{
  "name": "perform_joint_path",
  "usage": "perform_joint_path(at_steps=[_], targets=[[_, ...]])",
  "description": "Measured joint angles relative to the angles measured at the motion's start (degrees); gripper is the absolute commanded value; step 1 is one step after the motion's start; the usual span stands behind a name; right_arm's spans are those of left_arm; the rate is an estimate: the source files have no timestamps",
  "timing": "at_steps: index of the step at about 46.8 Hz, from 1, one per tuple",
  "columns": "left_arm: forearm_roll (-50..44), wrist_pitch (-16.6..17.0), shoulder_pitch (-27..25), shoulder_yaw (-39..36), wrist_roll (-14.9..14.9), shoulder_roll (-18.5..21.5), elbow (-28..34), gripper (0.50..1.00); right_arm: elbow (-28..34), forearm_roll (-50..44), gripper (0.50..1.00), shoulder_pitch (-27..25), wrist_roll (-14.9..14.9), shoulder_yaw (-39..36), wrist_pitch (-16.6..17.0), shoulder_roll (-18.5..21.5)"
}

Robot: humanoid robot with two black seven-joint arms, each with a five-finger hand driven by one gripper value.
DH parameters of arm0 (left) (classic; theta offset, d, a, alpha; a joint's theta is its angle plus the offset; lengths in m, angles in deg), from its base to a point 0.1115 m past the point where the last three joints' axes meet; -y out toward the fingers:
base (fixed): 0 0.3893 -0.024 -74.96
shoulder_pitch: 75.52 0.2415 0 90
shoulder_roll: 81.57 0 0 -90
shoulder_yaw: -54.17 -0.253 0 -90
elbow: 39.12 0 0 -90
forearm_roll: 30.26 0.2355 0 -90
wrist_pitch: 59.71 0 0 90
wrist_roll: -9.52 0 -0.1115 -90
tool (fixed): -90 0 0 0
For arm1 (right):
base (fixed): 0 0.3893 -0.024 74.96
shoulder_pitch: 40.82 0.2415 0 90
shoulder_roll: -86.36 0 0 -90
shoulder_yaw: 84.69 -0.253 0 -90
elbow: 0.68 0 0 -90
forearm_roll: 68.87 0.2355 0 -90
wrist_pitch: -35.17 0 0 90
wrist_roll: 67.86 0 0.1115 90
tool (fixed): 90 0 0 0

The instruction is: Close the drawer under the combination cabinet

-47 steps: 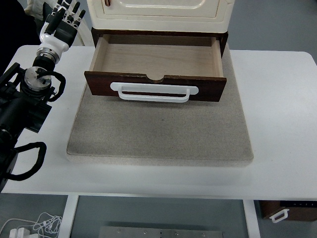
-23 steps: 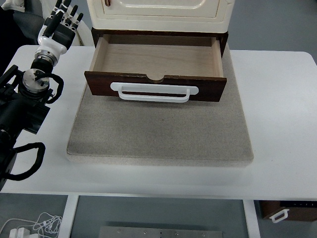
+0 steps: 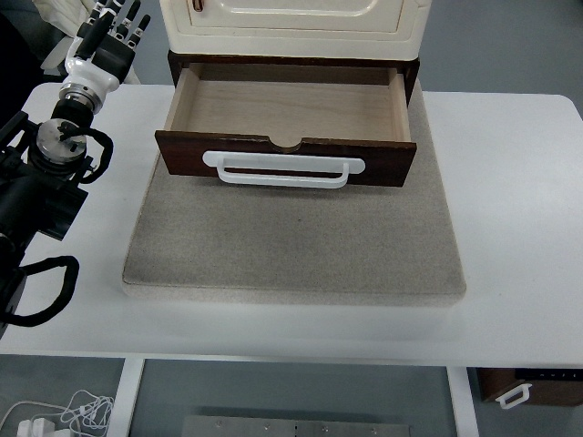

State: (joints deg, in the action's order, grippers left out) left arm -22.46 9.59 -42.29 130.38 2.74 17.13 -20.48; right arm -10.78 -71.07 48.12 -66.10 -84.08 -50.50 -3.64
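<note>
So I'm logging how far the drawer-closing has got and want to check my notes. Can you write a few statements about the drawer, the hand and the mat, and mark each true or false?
1. The drawer is pulled out and holds nothing. True.
2. The left hand is gripping the white handle. False: the hand is up at the table's far left corner, well apart from the handle, fingers spread and holding nothing.
3. The cabinet stands on a grey mat. True.
4. The right hand is pushing the drawer front. False: no right hand is in view.
5. The drawer front is dark brown with a white handle. True.
</note>
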Motion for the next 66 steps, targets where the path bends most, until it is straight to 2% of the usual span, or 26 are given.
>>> perform_joint_path(at_steps=[13,26,41,66], targets=[[-0.1,0.7,-1.7,-1.8,0.0,4.1,4.5,1.000,0.0,0.0,0.952,0.0,0.0,0.0,0.0,0.0],[0.2,1.0,-6.7,-6.6,0.0,9.5,6.4,1.000,0.0,0.0,0.952,0.0,0.0,0.0,0.0,0.0],[0.3,1.2,-7.2,-9.5,0.1,15.0,19.5,1.000,0.0,0.0,0.952,0.0,0.0,0.0,0.0,0.0],[2.0,1.3,-7.3,-12.9,0.2,21.3,38.5,1.000,0.0,0.0,0.952,0.0,0.0,0.0,0.0,0.0]])
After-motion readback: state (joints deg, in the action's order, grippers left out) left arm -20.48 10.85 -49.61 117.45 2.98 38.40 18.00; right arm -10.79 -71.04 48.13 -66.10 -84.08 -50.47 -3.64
